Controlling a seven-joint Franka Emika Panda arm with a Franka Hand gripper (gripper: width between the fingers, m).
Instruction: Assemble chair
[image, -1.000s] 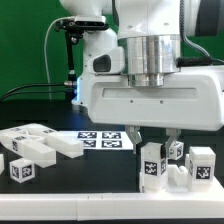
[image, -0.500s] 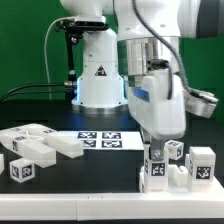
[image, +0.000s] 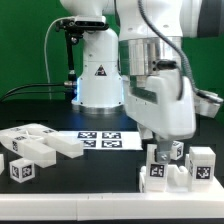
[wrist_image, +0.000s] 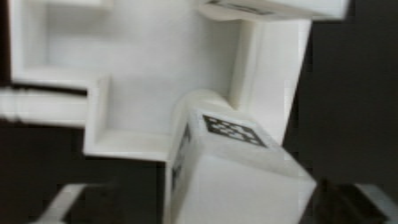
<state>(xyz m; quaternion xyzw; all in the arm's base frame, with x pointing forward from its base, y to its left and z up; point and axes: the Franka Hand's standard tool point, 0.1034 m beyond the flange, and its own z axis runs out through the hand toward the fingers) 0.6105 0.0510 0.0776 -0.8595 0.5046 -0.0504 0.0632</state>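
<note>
Chair blocks (image: 32, 152), loose, white, tagged: near on the black worktop (image: 90, 200), the exterior view's left. Chair assembly (image: 200, 165), upright tagged pieces: near, right. End effector (image: 163, 147): low over the assembly, released or clenched cannot be told. Marker board (image: 105, 141): farther back, centre.

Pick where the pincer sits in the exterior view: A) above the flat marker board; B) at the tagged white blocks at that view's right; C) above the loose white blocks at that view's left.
B: the pincer sits right at the chunky white plastic tagged blocks on the exterior view's right.
</note>
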